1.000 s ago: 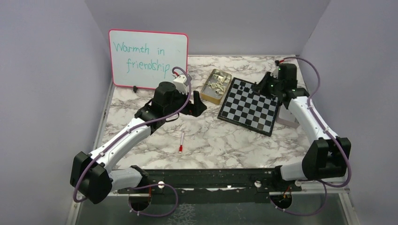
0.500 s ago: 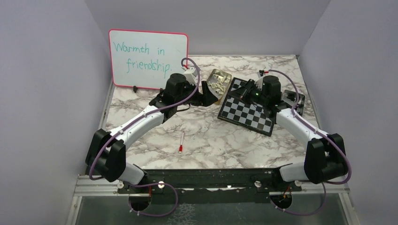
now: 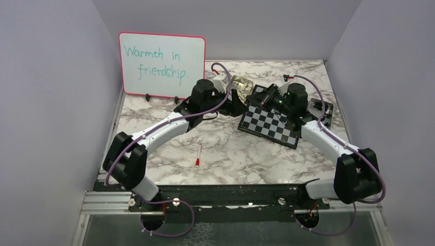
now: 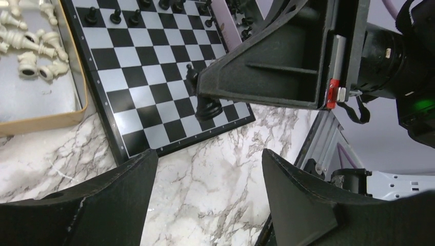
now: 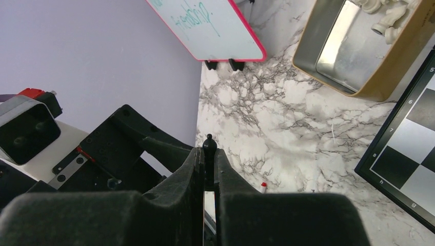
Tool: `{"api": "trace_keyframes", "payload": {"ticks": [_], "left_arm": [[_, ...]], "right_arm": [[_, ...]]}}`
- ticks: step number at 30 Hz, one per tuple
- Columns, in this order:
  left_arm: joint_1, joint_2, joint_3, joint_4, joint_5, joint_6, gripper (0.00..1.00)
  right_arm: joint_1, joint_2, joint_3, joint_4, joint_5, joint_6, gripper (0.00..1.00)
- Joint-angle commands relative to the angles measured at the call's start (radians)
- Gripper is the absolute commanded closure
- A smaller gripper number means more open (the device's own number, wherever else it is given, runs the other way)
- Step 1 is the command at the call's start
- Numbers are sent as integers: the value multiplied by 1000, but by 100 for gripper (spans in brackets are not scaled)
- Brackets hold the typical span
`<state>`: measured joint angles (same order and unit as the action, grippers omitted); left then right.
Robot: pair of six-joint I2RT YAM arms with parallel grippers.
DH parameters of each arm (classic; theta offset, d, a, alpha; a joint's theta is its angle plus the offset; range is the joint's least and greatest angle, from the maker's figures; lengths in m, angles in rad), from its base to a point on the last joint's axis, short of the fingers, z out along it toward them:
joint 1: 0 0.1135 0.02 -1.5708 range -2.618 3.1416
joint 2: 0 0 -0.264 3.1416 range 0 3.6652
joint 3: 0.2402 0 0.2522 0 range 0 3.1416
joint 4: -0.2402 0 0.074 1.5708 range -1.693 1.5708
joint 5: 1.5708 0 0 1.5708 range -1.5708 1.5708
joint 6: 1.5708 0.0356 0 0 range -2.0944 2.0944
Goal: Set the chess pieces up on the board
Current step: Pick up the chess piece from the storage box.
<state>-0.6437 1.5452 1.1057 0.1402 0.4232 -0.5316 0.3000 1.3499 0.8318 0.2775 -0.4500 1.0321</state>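
Right now the small glossy black chessman [image 5: 208,141] with a round knob on top is pinched between the fingers of the right claw [image 5: 208,154], its head and base both showing past the tips. That claw is clenched on it. Below the claw lies the flat black-and-silver checked chessboard [image 4: 154,77]; the left wrist view shows the piece high above the board, its base not touching yet. Further along the board from the claw stands a row of black chessmen [image 4: 115,15].

Just beside the right claw hovers the left claw [image 4: 208,159], jaws spread and holding nothing. Off to its side sits the shallow gold-rimmed metal tin [image 4: 46,120] with the pale cream chessmen [image 4: 31,56]. Beyond that are the grey-veined marble tabletop [image 3: 231,154] and the pink-framed whiteboard [image 3: 162,64].

The likely trouble, I judge:
- The grip is high on a thin piece, so it may pivot and topple on release.
- The two claws are close; either one swinging could strike the other.
- A low sideways exit could sweep the standing black row.
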Motion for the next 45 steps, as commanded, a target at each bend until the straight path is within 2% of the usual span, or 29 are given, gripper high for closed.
{"api": "trace_keyframes", "payload": {"ticks": [1, 14, 18, 23, 31, 33, 34, 38, 40, 43, 45], "left_arm": [[-7, 28, 57, 47, 23, 35, 26], [-7, 88, 117, 22, 14, 70, 42], [-7, 84, 118, 22, 25, 91, 53], [-6, 59, 97, 17, 31, 166, 67], [-6, 18, 85, -25, 53, 327, 76], [-7, 9, 86, -47, 61, 367, 76], [-7, 3, 88, -58, 63, 376, 73], [-7, -15, 81, -39, 68, 331, 43], [-8, -12, 74, 0, 74, 277, 33], [-9, 10, 82, 27, 84, 224, 27], [-10, 29, 90, 24, 82, 214, 26]], "right_arm": [[12, -25, -18, 55, -36, 20, 92], [22, -47, -21, 59, -37, 21, 92], [24, -44, -18, 49, -52, -8, 92], [24, -45, 24, -48, -48, -118, 90], [24, -65, 10, 11, -150, -177, 88], [24, -67, 21, -23, -153, -199, 88], [24, -69, 28, -43, -145, -210, 88], [24, -71, 33, -55, -114, -200, 88], [24, -70, 24, -21, -113, -163, 88], [24, -72, 4, 30, -107, -110, 88], [24, -78, -4, 40, -95, -96, 88]]}}
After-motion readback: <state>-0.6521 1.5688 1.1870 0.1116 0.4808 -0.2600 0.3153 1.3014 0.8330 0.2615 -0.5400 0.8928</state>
